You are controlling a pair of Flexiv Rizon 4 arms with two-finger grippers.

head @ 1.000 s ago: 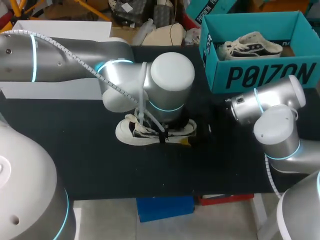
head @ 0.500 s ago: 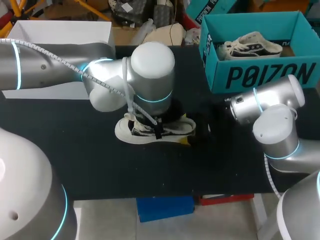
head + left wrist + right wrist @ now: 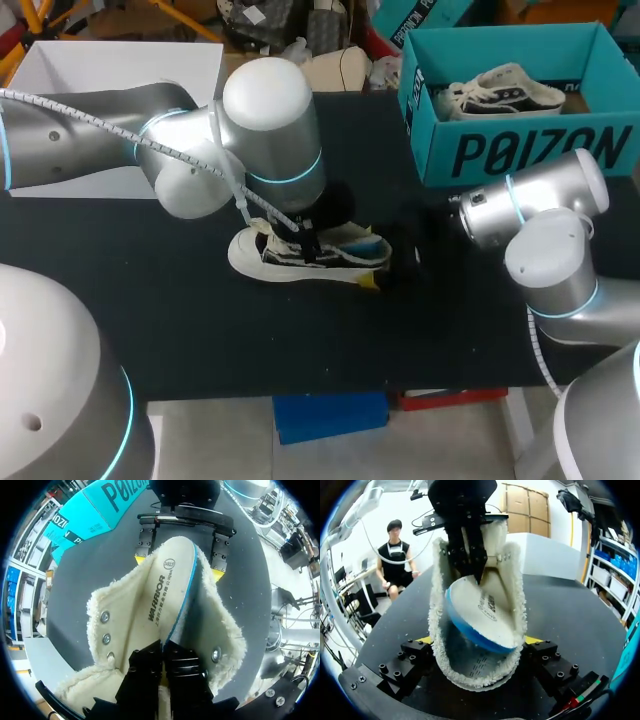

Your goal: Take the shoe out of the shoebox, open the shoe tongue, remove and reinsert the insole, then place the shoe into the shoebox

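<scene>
Shoe (image 3: 300, 262) lay mid-table (image 3: 200, 320), long axis running across the robot's front, rounded toe to the robot's left, heel to its right, fleece-lined opening gaping wide. R gripper (image 3: 480, 641) had fingers spread wide, one yellow tip each side of the heel and pressed vs. it, gripping the shoe. L gripper (image 3: 162, 652) had fingers pinched fully together on the insole (image 3: 167, 590), around its middle. Insole was tilted up out of the opening, heel end twd. the R gripper, cream top w/ dark print lengthwise plus a small round stamp, blue underside showing. Teal shoebox (image 3: 520, 150) sat at the table's far right corner, well apart, large dark lettering on its front wall, second shoe (image 3: 500, 92) inside.
</scene>
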